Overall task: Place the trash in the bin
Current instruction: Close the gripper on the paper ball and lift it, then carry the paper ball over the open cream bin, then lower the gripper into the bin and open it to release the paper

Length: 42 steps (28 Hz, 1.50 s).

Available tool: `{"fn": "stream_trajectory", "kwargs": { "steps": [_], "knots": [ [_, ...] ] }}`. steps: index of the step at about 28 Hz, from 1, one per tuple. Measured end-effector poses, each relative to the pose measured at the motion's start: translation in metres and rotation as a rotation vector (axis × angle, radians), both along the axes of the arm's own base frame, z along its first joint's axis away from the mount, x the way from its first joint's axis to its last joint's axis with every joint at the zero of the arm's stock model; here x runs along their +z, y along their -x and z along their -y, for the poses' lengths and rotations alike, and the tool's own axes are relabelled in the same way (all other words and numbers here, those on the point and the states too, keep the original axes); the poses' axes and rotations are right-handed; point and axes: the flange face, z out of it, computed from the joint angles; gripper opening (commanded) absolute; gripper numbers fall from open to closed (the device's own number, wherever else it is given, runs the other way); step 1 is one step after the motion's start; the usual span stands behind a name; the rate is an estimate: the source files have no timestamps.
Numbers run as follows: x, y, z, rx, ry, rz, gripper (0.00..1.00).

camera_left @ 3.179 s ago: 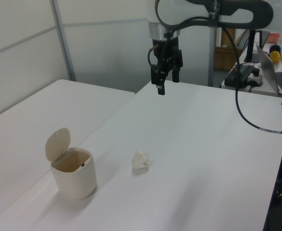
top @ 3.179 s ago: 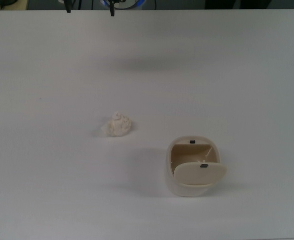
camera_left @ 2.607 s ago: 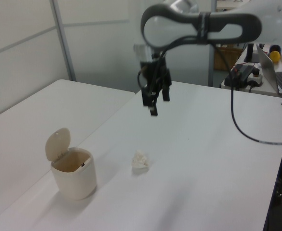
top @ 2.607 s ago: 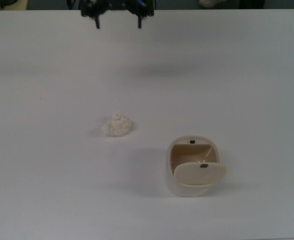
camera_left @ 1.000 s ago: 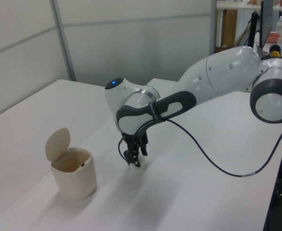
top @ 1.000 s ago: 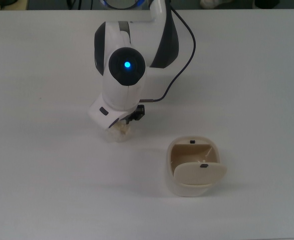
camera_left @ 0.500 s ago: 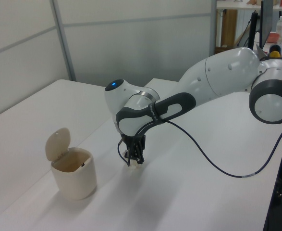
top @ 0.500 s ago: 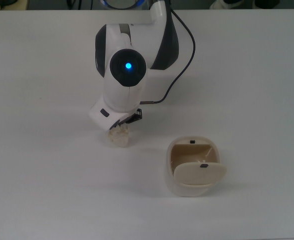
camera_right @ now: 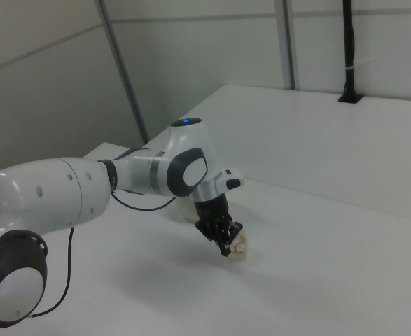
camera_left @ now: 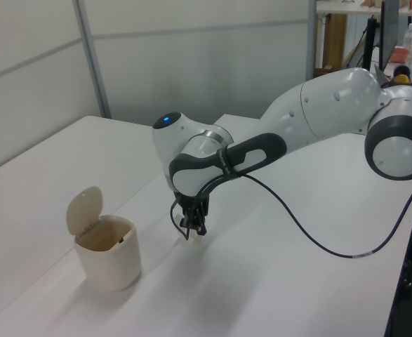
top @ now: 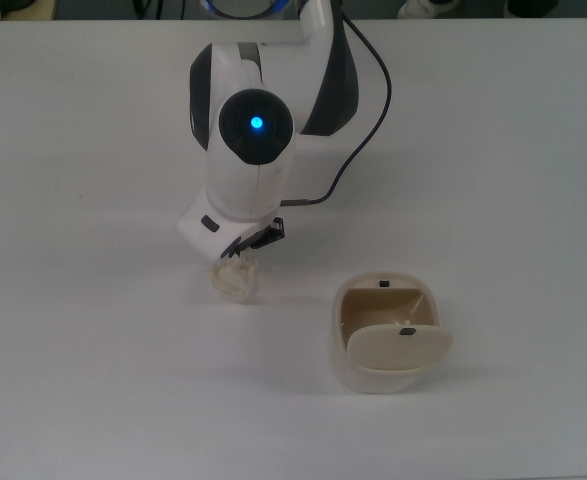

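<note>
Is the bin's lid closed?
No, the bin stands with its lid swung up, showing the tan inside.

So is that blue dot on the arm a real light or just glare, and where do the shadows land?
It looks like a real light: the blue dot shows in the top view, left view and right view alike. Top view: even, soft lighting, faint shadow beside the bin. Left view: soft shadow on the table under the gripper. Right view: a diffuse shadow beneath the arm, near the trash.

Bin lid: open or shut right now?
Open. The cream-beige plastic bin stands upright, its hinged lid swung up, tan interior exposed and apparently empty.
</note>
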Motion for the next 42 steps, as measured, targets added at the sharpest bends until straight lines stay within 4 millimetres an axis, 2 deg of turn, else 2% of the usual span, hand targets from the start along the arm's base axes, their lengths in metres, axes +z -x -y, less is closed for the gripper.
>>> {"fn": "stream_trajectory", "kwargs": {
  "steps": [7,16,18,23,29,41,42],
  "knots": [
    [0.037,0.0,-0.02,0.03,-0.01,0.057,0.0],
    [0.106,0.005,-0.061,0.079,-0.024,0.169,0.0],
    [0.122,0.003,-0.069,0.073,-0.035,0.225,0.0],
    [0.143,-0.006,-0.09,0.08,-0.074,0.384,0.0],
    [0.148,-0.014,-0.11,0.105,-0.113,0.512,0.0],
    [0.123,-0.015,-0.138,0.137,-0.129,0.49,0.0],
    [0.12,-0.015,-0.14,0.14,-0.131,0.486,0.08]
  ]
}}
